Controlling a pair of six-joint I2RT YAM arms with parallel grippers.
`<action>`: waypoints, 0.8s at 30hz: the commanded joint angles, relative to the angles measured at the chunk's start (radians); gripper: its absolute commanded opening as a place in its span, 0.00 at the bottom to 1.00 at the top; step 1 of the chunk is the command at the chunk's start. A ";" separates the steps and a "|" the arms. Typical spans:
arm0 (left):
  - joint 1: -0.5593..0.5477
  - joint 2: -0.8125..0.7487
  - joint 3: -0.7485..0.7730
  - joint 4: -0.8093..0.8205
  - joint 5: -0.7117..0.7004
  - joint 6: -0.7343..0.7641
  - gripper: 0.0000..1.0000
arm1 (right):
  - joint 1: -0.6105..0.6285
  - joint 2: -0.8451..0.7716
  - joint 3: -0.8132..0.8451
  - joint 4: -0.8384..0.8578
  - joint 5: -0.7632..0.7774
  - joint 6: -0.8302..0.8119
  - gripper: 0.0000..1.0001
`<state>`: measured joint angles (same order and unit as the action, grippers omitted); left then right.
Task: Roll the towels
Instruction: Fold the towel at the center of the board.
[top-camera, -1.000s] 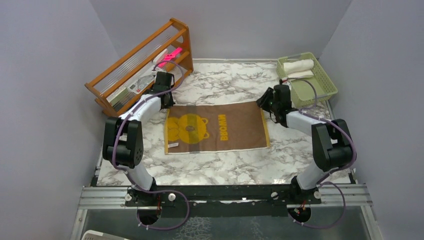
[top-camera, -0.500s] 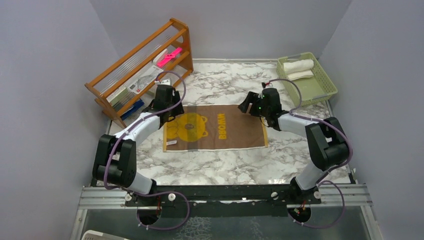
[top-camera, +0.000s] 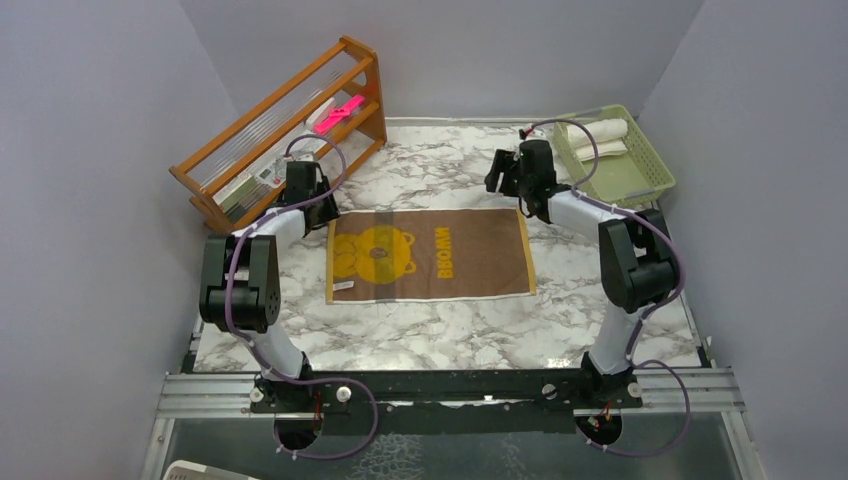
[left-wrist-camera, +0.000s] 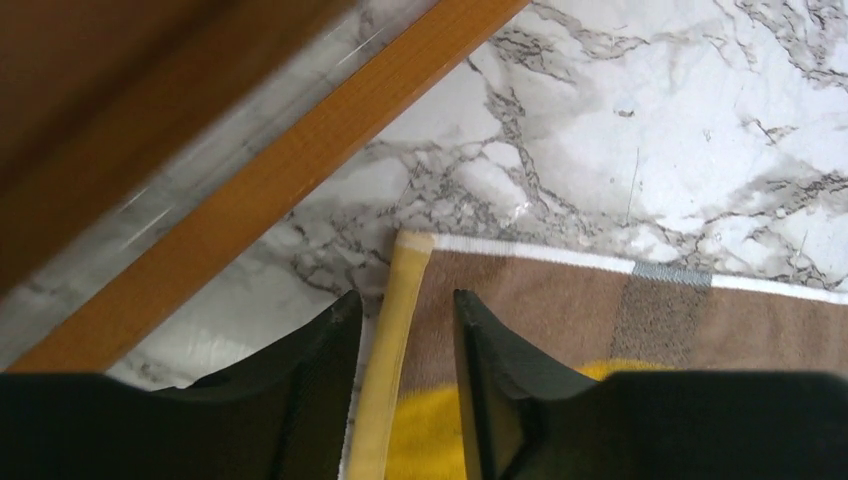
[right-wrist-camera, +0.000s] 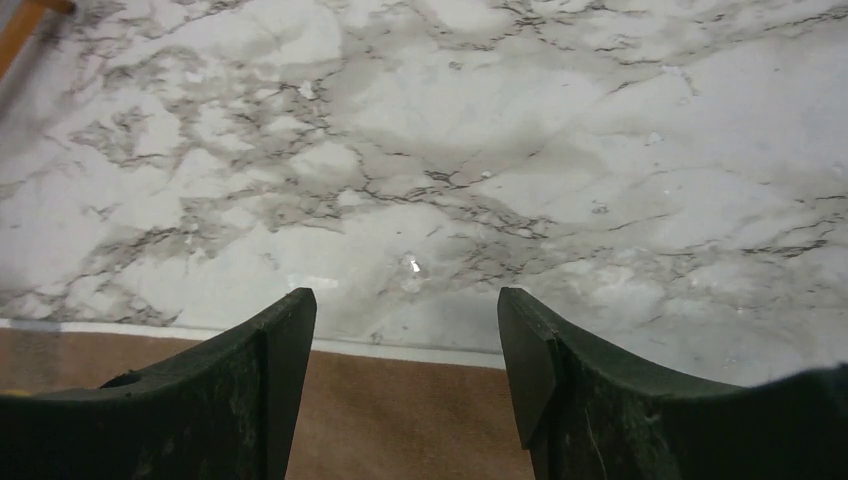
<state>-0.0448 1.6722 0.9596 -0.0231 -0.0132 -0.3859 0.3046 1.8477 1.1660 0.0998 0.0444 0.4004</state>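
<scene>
- The yellow and brown towel (top-camera: 430, 255) lay flat and open in the middle of the table (top-camera: 450, 335), bear picture up. It was not rolled yet.
- My left gripper (left-wrist-camera: 405, 297) hung over the towel's far left corner. Its jaws stood a little way apart and held nothing. The yellow edge strip showed between them.
- My right gripper (right-wrist-camera: 403, 300) hung by the towel's far right corner. Its jaws were wide and held nothing.
- I thought the step was to pick up the far edge and start the roll. To do it well, I should go down on both corners together, pinch only the edge, and keep both grippers level so the roll goes straight.
- The wooden rack (top-camera: 270, 130) stood at the far left corner, close to my left arm, so I should stay off it.
- The cream towel (top-camera: 598, 132) lay in the green basket (top-camera: 655, 160) at the far right corner. It looked rolled already.
</scene>
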 joint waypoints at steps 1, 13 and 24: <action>0.008 0.100 0.077 0.030 0.090 0.065 0.39 | -0.028 0.056 0.029 -0.077 0.067 -0.090 0.66; 0.008 0.177 0.116 0.012 0.060 0.086 0.23 | -0.065 0.098 0.020 -0.096 0.039 -0.102 0.60; 0.008 0.145 0.060 -0.024 0.003 0.070 0.42 | -0.068 0.098 0.008 -0.152 0.070 -0.091 0.49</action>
<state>-0.0387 1.8214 1.0531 0.0216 0.0219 -0.3092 0.2413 1.9278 1.1740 -0.0048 0.0750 0.3092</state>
